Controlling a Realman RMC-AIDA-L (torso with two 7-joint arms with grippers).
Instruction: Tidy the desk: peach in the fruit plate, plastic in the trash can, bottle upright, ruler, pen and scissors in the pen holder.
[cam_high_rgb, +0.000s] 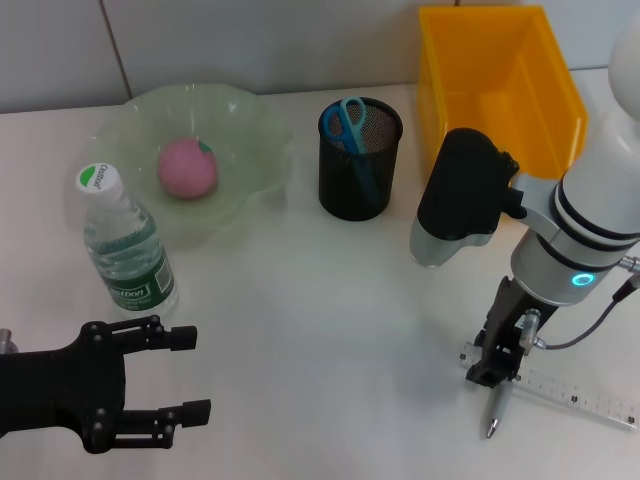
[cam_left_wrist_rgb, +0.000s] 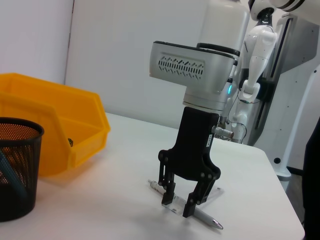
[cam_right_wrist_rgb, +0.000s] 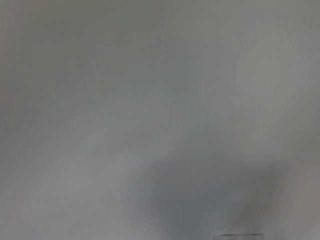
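Observation:
A pink peach (cam_high_rgb: 187, 167) lies in the green fruit plate (cam_high_rgb: 255, 125). To the plate's left front, the bottle (cam_high_rgb: 125, 245) stands upright. Blue scissors (cam_high_rgb: 348, 120) stick out of the black mesh pen holder (cam_high_rgb: 358, 185). The clear ruler (cam_high_rgb: 570, 395) and the silver pen (cam_high_rgb: 495, 412) lie at the front right. My right gripper (cam_high_rgb: 492, 375) points down at the ruler's left end, its fingers closed on the ruler's edges; it appears in the left wrist view as well (cam_left_wrist_rgb: 178, 205). My left gripper (cam_high_rgb: 195, 375) hangs open at the front left. A bit of the plastic shows in the yellow trash can.
The yellow trash can (cam_high_rgb: 545, 100) stands at the back right, just behind my right arm. White table surface lies between the bottle and the ruler. The right wrist view shows only blurred table surface.

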